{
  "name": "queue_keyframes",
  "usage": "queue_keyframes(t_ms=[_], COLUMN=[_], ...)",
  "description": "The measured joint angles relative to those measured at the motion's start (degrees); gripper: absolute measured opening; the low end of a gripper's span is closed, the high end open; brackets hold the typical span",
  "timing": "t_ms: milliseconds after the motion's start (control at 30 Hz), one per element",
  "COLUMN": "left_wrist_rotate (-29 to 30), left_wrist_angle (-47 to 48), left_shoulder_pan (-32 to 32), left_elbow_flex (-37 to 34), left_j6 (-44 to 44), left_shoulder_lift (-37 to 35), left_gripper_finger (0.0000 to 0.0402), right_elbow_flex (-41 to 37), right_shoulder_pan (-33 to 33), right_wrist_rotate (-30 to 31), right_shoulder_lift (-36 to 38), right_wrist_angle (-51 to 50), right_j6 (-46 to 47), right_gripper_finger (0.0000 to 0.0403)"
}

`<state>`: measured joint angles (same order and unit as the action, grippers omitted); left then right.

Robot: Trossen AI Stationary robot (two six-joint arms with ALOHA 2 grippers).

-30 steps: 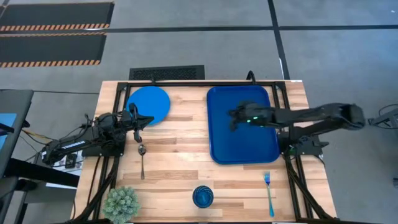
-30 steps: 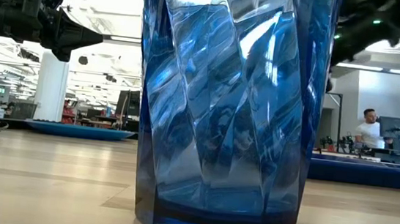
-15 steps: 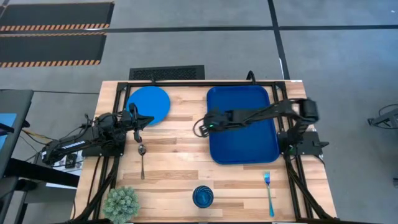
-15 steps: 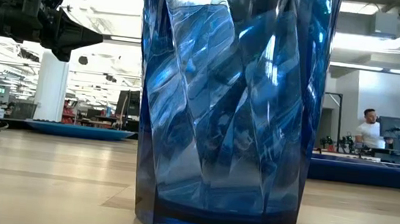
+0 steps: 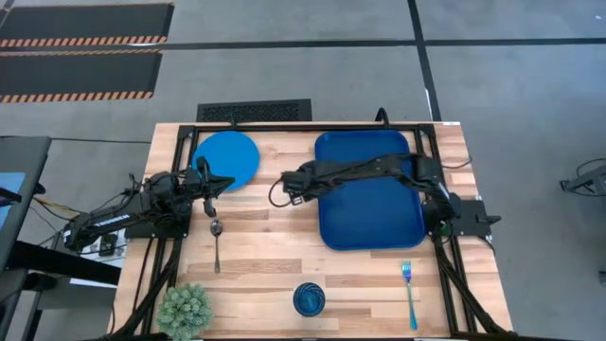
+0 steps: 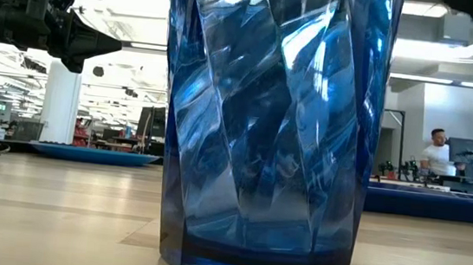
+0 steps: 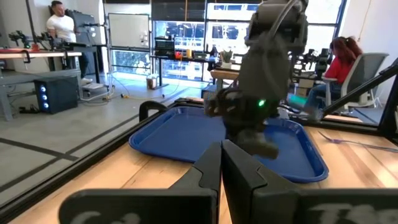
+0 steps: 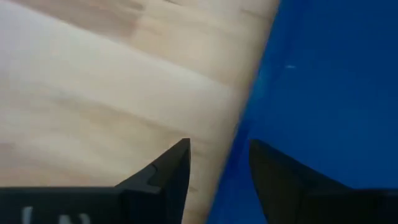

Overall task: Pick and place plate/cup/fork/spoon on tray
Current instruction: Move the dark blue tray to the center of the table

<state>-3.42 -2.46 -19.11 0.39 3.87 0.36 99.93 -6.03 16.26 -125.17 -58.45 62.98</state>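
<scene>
Cup (image 5: 309, 299): I see it at the near tabletop edge, fork (image 5: 409, 294) to its right.
Spoon (image 5: 216, 244): lies just below my left gripper (image 5: 210, 196), jaws pressed together, empty.
Right gripper (image 5: 287, 192): jaws spread, empty, over tray's (image 5: 369, 223) left rim.
Plate (image 5: 227, 158): far left, off the tray.

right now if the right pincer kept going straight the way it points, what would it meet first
Probably the tray's left rim. The right pincer, open and empty, is over the tray's left rim, pointing nearly straight down. Its exact aim is unclear, so it might meet the wood beside it.
</scene>
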Motion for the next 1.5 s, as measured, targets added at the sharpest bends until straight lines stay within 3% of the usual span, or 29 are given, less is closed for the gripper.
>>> queue_keyframes(t_ms=[200,633,800,1000,1300,1500], left_wrist_rotate=[0.0,0.28,0.33,0.44,0.44,0.44], left_wrist_angle=[-0.01,0.02,0.02,0.04,0.04,0.04], left_shoulder_pan=[0.01,0.0,0.02,0.02,0.02,0.0], left_elbow_flex=[0.01,0.01,0.01,-0.01,0.0,0.0], left_j6=[0.01,-0.01,-0.01,0.0,0.0,0.0], left_shoulder_lift=[0.01,0.0,0.02,0.01,0.0,0.01], left_gripper_finger=[0.0,0.0,0.0,0.0,0.0,0.0], right_elbow_flex=[7.35,8.86,8.88,8.86,8.76,7.61], right_shoulder_pan=[-1.4,-2.28,-2.81,-2.78,-2.73,-2.74], right_wrist_rotate=[0.97,-0.77,-2.86,-3.28,-4.45,-4.13], right_shoulder_lift=[-5.78,-7.65,-7.54,-7.54,-7.54,-7.65], right_wrist_angle=[-9.69,-10.17,-9.8,-9.61,-9.69,-8.35], right_j6=[0.05,0.04,0.22,1.51,2.42,1.57], right_gripper_finger=[0.0179,0.0088,0.0074,0.0092,0.0177,0.0162])
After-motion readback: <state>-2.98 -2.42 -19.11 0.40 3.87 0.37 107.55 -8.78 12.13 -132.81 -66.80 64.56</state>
